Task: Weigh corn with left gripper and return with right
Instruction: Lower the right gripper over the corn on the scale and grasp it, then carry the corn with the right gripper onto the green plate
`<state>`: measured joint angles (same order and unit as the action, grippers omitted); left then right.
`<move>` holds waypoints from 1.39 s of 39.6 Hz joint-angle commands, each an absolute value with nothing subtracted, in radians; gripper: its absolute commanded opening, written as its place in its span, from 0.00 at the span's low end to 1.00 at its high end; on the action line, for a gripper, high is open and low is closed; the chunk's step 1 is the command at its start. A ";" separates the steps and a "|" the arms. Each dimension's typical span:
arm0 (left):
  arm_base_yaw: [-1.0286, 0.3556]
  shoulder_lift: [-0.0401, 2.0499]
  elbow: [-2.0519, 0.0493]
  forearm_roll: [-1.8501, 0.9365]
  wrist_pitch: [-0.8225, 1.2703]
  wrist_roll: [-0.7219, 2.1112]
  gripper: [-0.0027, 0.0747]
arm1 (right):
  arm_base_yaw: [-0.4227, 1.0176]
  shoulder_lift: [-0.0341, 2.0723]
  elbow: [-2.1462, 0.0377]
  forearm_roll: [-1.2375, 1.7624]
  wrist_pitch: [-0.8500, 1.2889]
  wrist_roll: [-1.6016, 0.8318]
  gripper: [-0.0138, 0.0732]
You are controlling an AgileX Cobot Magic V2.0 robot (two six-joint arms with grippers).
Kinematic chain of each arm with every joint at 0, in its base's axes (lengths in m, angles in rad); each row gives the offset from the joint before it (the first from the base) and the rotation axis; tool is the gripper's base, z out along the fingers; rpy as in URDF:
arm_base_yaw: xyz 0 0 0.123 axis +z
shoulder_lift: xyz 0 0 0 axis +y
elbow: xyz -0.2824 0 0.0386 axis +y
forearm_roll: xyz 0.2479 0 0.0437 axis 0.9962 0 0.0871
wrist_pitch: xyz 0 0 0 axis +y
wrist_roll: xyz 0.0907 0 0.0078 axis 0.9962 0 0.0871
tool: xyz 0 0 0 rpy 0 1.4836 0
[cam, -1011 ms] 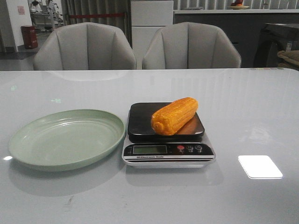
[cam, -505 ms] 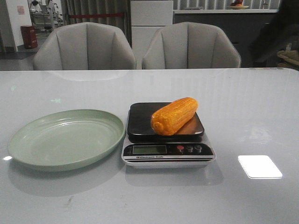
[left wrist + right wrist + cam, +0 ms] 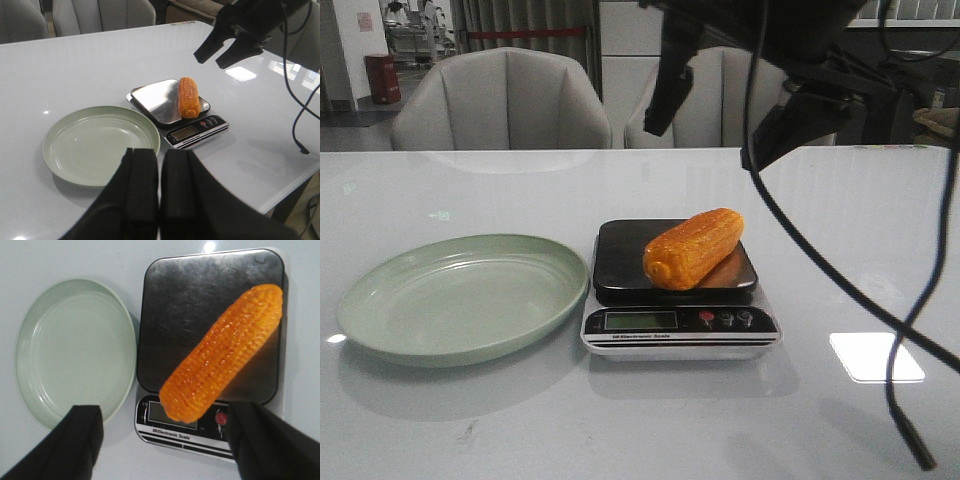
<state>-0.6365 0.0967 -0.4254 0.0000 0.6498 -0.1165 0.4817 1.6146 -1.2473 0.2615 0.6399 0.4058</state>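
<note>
Right gripper [image 3: 720,120] newly arrived, spread wide above corn [image 3: 693,248] on kitchen scale [image 3: 680,330]; weighing done, return pending

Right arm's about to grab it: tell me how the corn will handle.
The corn looks rigid and glossy, so it may slip between pincer pads. Its rounded body lies diagonally across the scale, overhanging the display; a nudge could probably roll it off.
</note>
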 commanded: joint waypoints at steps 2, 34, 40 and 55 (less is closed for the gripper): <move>-0.637 0.109 -0.450 0.000 0.573 -0.117 0.18 | 0.504 1.660 -1.375 0.190 0.686 0.539 0.85; -0.637 0.108 -0.450 0.000 0.573 -0.117 0.18 | 0.571 1.966 -1.660 -0.024 0.906 0.887 0.39; -0.637 0.108 -0.450 0.000 0.573 -0.117 0.18 | 0.637 1.967 -1.724 -0.024 0.878 0.837 0.31; -0.637 0.108 -0.450 0.000 0.573 -0.117 0.18 | 0.807 2.033 -1.748 -0.017 0.687 0.768 0.32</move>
